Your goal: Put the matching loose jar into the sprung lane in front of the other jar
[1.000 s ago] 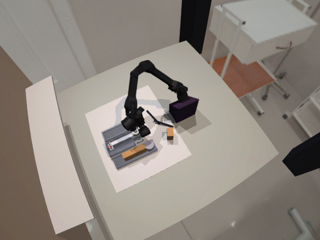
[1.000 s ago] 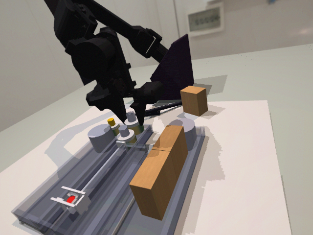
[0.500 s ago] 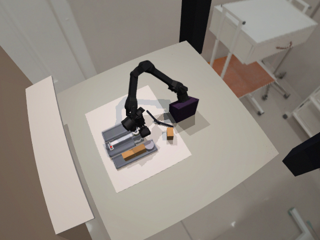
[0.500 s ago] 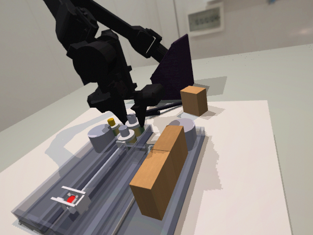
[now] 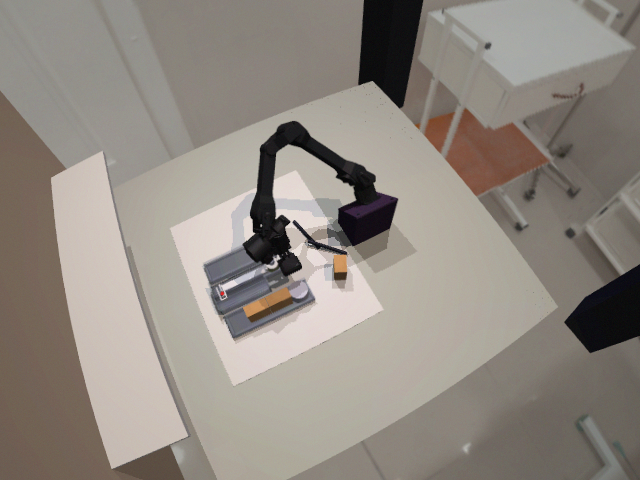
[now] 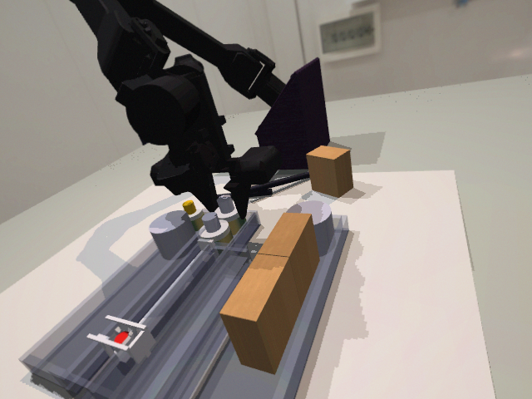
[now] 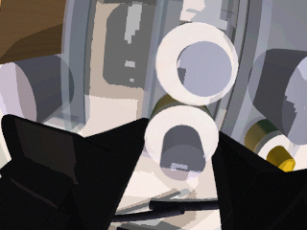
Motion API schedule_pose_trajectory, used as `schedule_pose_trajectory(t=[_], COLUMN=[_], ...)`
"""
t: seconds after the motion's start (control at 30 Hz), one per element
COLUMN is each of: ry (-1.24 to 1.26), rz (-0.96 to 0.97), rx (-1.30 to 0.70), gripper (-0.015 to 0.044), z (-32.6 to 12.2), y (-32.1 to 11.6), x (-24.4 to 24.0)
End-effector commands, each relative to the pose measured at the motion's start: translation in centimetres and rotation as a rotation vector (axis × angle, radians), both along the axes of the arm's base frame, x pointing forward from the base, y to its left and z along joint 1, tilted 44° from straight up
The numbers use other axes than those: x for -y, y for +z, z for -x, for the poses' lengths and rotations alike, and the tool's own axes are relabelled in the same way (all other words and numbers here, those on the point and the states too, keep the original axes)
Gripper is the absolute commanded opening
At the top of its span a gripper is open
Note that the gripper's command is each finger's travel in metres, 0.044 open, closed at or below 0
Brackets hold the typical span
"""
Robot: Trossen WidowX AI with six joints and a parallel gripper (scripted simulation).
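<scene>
My gripper (image 6: 228, 214) (image 7: 180, 130) is shut on a jar with a white shoulder and grey cap (image 6: 224, 204) (image 7: 183, 149). A matching jar (image 6: 210, 222) (image 7: 206, 67) stands in the sprung lane, just behind the held one. The two look close together or touching. The pusher's rod (image 6: 171, 283) runs back from there to a white bracket with a red mark (image 6: 121, 337) (image 5: 222, 293). The held jar is at the lane's front end and looks about upright. Its base is hidden, so whether it rests on the lane floor is unclear.
A thinner yellow-capped jar (image 6: 189, 207) (image 7: 283, 158) stands beside the held jar. Grey cylinders (image 6: 169, 233) (image 7: 16, 91) flank the sprung lane. Wooden blocks (image 5: 268, 304) (image 6: 266, 278) fill the neighbouring lane. A loose block (image 5: 340, 267) (image 6: 328, 171) and black sticks (image 5: 325, 246) (image 7: 192, 205) lie in front.
</scene>
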State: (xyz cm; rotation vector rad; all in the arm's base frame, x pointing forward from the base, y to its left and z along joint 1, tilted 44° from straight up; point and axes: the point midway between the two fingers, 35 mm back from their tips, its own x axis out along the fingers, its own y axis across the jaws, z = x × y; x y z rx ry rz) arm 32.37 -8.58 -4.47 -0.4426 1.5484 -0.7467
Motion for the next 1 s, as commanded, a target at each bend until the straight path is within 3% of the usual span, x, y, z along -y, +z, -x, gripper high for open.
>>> schedule_pose_trajectory(t=[0.0,0.97], ry=[0.006,0.005], rz=[0.009,0.009], rx=[0.014,0.014], gripper=[0.0000,0.0000], z=[-0.34,0.11], y=[-0.04,-0.26], x=[0.19,0.25])
